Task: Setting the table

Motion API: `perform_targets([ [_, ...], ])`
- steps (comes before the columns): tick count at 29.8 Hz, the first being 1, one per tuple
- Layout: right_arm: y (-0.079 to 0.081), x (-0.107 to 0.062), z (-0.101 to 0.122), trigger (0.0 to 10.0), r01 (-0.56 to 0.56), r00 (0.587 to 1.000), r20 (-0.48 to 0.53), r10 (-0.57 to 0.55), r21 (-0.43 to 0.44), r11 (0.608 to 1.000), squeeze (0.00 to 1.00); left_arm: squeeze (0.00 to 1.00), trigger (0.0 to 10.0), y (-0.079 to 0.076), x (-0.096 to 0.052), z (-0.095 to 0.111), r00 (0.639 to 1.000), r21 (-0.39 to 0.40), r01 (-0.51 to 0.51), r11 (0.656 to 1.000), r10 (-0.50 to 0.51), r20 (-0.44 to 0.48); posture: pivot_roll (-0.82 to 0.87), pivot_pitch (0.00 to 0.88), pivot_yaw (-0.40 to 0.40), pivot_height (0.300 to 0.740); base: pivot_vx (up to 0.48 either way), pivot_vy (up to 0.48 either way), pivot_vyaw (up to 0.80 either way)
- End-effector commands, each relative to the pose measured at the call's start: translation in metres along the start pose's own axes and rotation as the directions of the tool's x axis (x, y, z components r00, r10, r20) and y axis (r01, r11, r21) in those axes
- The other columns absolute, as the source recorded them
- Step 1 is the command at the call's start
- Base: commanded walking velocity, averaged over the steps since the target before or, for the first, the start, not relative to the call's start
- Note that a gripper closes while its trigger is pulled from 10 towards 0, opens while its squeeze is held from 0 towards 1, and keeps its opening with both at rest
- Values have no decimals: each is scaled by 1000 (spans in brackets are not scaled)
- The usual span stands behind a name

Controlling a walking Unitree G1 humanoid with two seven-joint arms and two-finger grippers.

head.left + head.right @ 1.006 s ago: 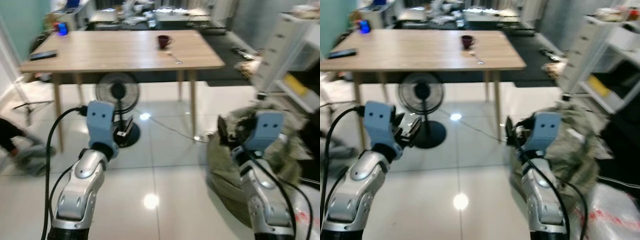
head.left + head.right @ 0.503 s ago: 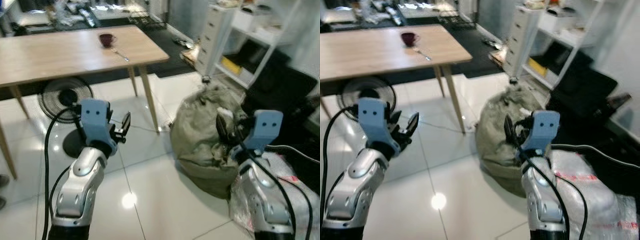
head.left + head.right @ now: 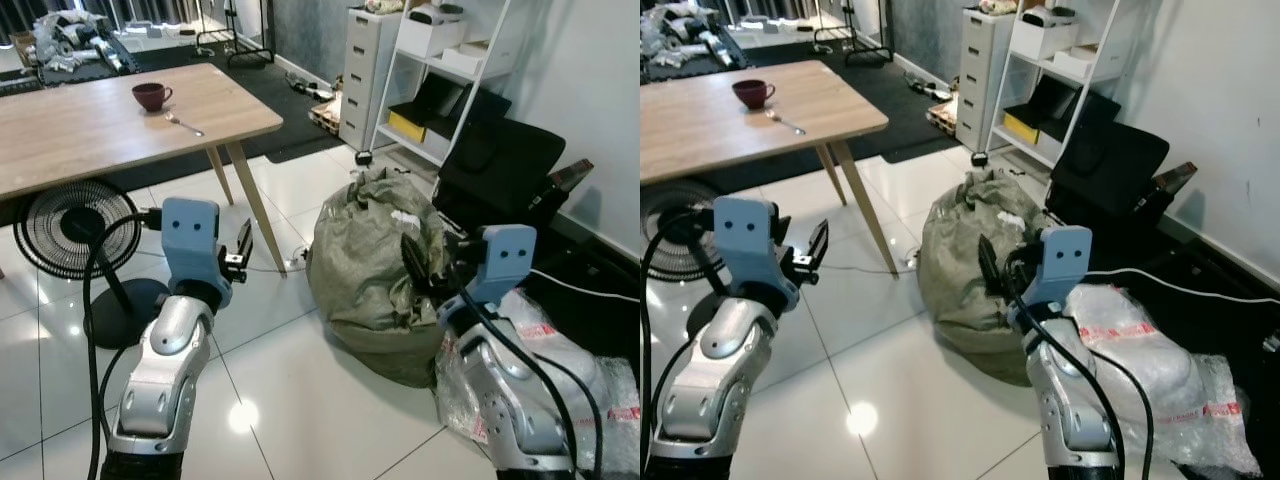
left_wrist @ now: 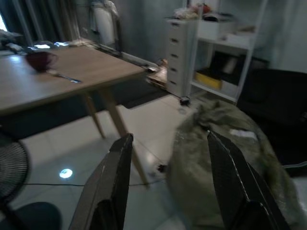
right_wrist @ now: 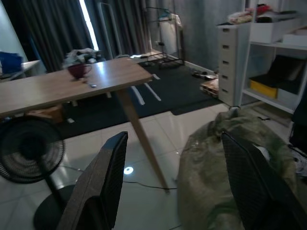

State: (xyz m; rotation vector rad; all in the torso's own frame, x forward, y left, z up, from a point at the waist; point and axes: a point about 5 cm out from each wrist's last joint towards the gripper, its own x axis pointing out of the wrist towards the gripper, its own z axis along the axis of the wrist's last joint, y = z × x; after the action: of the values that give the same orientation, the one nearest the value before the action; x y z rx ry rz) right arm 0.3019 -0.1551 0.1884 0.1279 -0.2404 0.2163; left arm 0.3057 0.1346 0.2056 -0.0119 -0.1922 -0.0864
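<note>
Tiled floor (image 3: 300, 360) with a green sack (image 3: 365, 270) and white shelf (image 3: 440, 70) now ahead; the table (image 3: 100, 130) has slid to the upper left versus a second ago, so the robot has turned right, away from it; nothing on it moved. Mug (image 3: 150, 95) and spoon (image 3: 183, 124) sit near the table's far corner, well apart from both arms. Left gripper (image 4: 168, 187) and right gripper (image 5: 172, 191) are held up, fingers spread wide, empty; likely heading off to fetch more tableware, setting barely begun.

Glossy white tiles (image 3: 300, 390), white shelving (image 3: 450, 70)
</note>
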Motion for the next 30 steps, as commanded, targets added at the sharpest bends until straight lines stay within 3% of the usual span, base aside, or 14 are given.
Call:
perform_targets([
  [1, 5, 0, 3, 10000, -33, 999, 11, 33, 15, 999, 0, 0, 10000, 0, 0, -6, 1000, 8, -5, 1000, 5, -20, -59, 0, 76, 740, 480, 0, 0],
  [18, 39, 5, 2, 10000, -193, 981, 5, 193, 62, 979, 0, 0, 10000, -1, -2, -6, 1000, 22, -23, 1000, 23, -9, -32, 0, 66, 740, 480, 0, 0],
  [24, 44, 5, 1, 10000, -211, 977, -2, 211, 37, 977, 0, 0, 10000, -1, -1, -6, 1000, 24, -26, 999, 26, -10, -37, 0, 67, 740, 480, 0, 752],
  [30, 38, 6, 0, 10000, -184, 983, -11, 184, 31, 982, 0, 0, 10000, -3, 0, -6, 1000, 17, -28, 999, 28, -10, -34, 0, 61, 740, 480, 0, 667],
])
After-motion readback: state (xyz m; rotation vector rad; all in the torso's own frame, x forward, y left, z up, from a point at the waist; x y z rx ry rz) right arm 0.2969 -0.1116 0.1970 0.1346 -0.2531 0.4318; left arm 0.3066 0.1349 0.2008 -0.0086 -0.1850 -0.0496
